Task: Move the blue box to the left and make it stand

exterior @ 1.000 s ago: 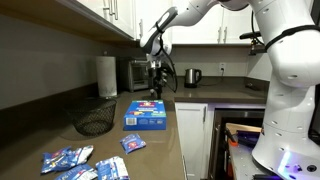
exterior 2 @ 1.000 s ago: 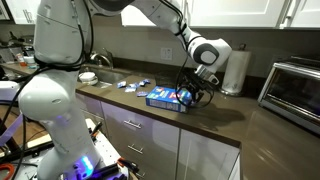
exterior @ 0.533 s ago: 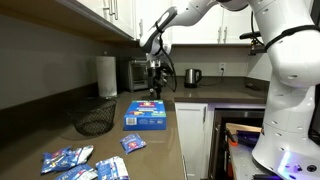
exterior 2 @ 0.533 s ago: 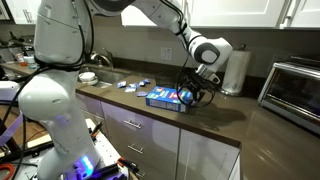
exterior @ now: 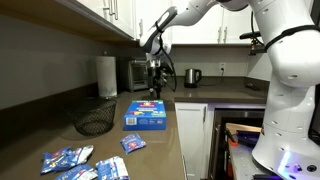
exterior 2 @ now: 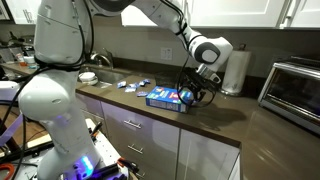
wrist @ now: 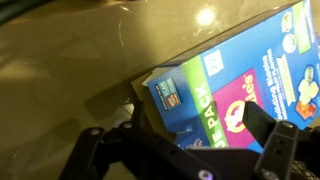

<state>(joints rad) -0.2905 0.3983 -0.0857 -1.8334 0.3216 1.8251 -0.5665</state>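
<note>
- Currently nothing looks done: blue box (exterior: 146, 117) lies flat on its large face near the tabletop's (exterior: 165, 150) front edge, not standing.
- Gripper (exterior: 157, 88) is wide open and low over the box's far end, jaws either side of it in the wrist view; no grip yet.
- Left, by my read: grasp, shift left, upend.
- Print: "PACK" is readable in the wrist view; so is "Building Blocks"; much of the rest is too blurred.

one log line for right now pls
phase: pre-grasp | gripper: open, at end of box | box: lying flat on counter, not held | stand: not yet done
</note>
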